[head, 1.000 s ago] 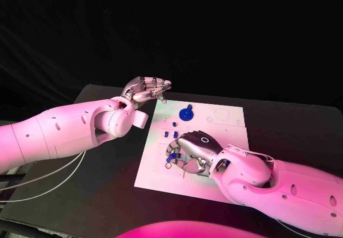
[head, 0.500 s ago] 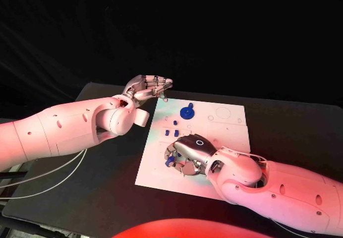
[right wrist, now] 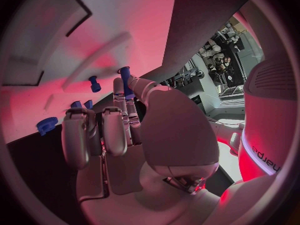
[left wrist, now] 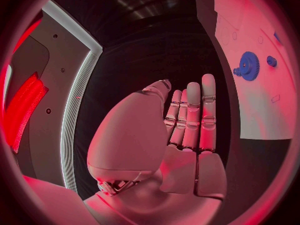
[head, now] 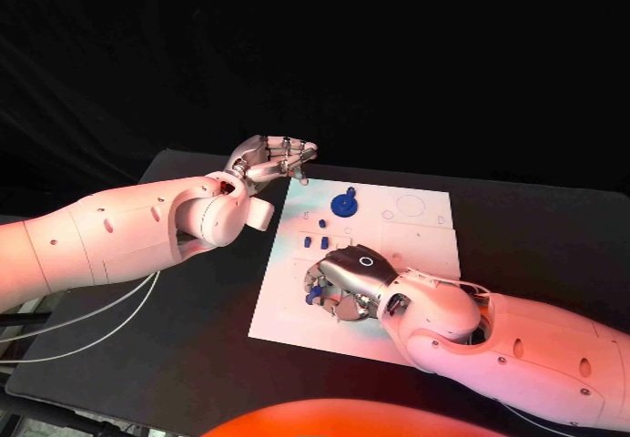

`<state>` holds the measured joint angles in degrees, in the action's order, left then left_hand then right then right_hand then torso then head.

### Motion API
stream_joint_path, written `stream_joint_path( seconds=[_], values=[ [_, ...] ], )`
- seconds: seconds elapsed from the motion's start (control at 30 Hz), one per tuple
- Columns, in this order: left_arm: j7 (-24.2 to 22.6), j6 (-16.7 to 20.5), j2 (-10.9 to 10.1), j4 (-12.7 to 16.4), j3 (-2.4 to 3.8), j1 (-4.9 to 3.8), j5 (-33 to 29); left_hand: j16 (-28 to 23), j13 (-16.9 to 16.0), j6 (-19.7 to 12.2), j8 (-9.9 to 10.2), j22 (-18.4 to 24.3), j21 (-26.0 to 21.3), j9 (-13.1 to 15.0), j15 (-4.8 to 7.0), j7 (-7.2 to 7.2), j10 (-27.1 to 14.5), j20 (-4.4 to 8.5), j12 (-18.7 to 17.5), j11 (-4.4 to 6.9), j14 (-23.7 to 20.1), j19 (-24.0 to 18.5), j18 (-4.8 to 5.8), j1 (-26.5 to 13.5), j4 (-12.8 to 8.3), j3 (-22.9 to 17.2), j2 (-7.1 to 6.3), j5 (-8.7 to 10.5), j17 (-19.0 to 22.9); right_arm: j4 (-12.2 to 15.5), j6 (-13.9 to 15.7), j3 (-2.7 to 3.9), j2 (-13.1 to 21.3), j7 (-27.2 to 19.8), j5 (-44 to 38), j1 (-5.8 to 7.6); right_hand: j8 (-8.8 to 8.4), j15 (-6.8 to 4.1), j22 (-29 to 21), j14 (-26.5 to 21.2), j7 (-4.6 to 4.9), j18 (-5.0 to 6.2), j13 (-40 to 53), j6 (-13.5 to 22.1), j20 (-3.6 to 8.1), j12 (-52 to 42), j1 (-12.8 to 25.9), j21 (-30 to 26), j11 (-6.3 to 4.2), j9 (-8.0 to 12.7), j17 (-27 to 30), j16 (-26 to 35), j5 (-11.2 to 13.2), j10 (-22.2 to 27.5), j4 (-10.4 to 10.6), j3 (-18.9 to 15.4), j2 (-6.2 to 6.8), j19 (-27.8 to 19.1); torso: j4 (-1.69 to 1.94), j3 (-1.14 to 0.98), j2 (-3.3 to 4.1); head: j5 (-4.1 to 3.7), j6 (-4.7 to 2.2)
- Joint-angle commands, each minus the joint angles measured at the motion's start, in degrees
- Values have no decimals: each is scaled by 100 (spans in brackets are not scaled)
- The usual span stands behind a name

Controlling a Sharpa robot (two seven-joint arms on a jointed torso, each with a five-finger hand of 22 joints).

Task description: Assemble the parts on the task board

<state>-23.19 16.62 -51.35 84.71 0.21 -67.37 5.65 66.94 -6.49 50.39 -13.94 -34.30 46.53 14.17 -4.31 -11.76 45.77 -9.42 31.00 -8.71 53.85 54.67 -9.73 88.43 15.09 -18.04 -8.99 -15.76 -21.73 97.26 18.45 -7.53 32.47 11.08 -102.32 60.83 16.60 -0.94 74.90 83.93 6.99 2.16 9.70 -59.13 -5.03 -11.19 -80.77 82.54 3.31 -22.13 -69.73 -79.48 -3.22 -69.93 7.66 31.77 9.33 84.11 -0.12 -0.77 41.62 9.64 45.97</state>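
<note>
The task board [head: 394, 273] is a flat white rectangular plate lying in the middle of the black table [head: 552, 228], its long axis running away from the robot and its surface marked with faint outlined circles and slots. The right hand [head: 352, 278] covers much of its near half, so the parts below the palm are largely hidden. In the right wrist view this hand [right wrist: 119, 130] pinches a slim blue peg [right wrist: 125, 80] between its fingertips; the peg is a small smooth cylinder with a wider cap, its long axis roughly in line with the fingers, its lower end hidden behind them. In the head view the blue [head: 314, 293] peg shows among the fingertips.

Toward the far end of the board lies a blue gear [head: 344, 205], a toothed disc lying flat with a short stub beside it; the left wrist view shows it [left wrist: 248, 66] clearly with its teeth. Three short blue pegs [head: 314, 242] stand between the gear and the right hand, just apart from each other.

The left hand [head: 273, 162] hovers off the board's far left corner, over the table edge, palm inward, silver fingers loosely curled and holding nothing [left wrist: 187, 130].
</note>
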Motion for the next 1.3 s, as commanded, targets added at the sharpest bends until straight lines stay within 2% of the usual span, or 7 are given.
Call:
stream_joint_path(
  seconds=[0.03,0.4,0.57,0.73,0.8,1.03,1.3],
  values=[
    [-25,-87,3,10,3,-4,-24,-22,6,-15,-27,5,-25,-1,-8,-7,-40,-2,26,9,-32,-23,-80,11,4,-37,-44,-25,6,16,-181,-9,20,187,-293,-17,35,-28,1293,227,16,-61,1,-16,39,21,-44,-10,-8,-23,-11,-27,-32,-1,-19,19,-24,339,0,1,0,7,3],
    [-14,-100,-3,6,3,-4,-24,-22,8,-18,-37,3,-25,-1,-11,-9,-47,-3,34,7,-36,-25,-79,0,1,-58,-52,-21,11,137,-212,-8,96,228,-369,-18,37,-27,1296,226,16,-63,2,-18,38,21,-42,0,-9,-25,-7,-25,-34,-5,-22,22,-24,342,-5,5,-1,27,12],
    [-10,-99,-3,9,3,-4,-24,-22,9,-18,-38,3,-25,0,-11,-9,-50,-4,36,6,-37,-26,-79,-3,1,-63,-54,-21,12,122,-234,-8,38,235,-371,-18,25,-18,1294,220,30,-61,5,16,32,51,54,-14,3,-44,23,-12,-35,-3,-30,33,28,338,-5,4,1,24,7],
    [-9,-99,1,12,3,-4,-24,-22,9,-18,-38,3,-25,0,-11,-9,-50,-4,36,6,-37,-26,-79,-3,1,-63,-54,-21,12,80,-262,-8,-50,238,-358,-18,-143,33,1289,215,125,-57,9,276,-1,115,285,-41,63,-6,35,-10,-107,49,12,28,170,330,1,10,-2,10,1],
    [-8,-99,3,12,3,-4,-24,-22,10,-20,-41,2,-25,0,-12,-10,-55,-4,36,5,-38,-27,-79,-8,1,-68,-57,-20,14,60,-282,-8,-80,246,-355,-18,-328,56,1292,215,155,-58,30,547,-26,118,461,-37,91,53,29,-18,-160,30,68,-43,299,331,2,9,-1,9,1],
    [-6,-97,2,10,3,-4,-24,-22,10,-20,-41,2,-25,0,-12,-10,-55,-4,36,5,-38,-27,-79,-8,1,-68,-57,-20,14,39,-296,-9,-114,248,-339,-18,-422,67,1289,210,156,-54,69,620,-44,136,625,-53,104,70,37,-20,-177,56,120,-157,413,327,-3,8,-5,8,11],
    [-4,-97,0,7,3,-4,-24,-22,10,-20,-41,2,-25,0,-12,-10,-55,-4,36,5,-38,-27,-79,-8,1,-68,-57,-20,14,64,-134,-10,-76,267,-344,-18,-505,45,1291,209,119,-54,100,721,-36,140,652,-49,67,86,35,-26,-200,58,123,-200,442,329,0,4,-3,6,9]
  ],
)
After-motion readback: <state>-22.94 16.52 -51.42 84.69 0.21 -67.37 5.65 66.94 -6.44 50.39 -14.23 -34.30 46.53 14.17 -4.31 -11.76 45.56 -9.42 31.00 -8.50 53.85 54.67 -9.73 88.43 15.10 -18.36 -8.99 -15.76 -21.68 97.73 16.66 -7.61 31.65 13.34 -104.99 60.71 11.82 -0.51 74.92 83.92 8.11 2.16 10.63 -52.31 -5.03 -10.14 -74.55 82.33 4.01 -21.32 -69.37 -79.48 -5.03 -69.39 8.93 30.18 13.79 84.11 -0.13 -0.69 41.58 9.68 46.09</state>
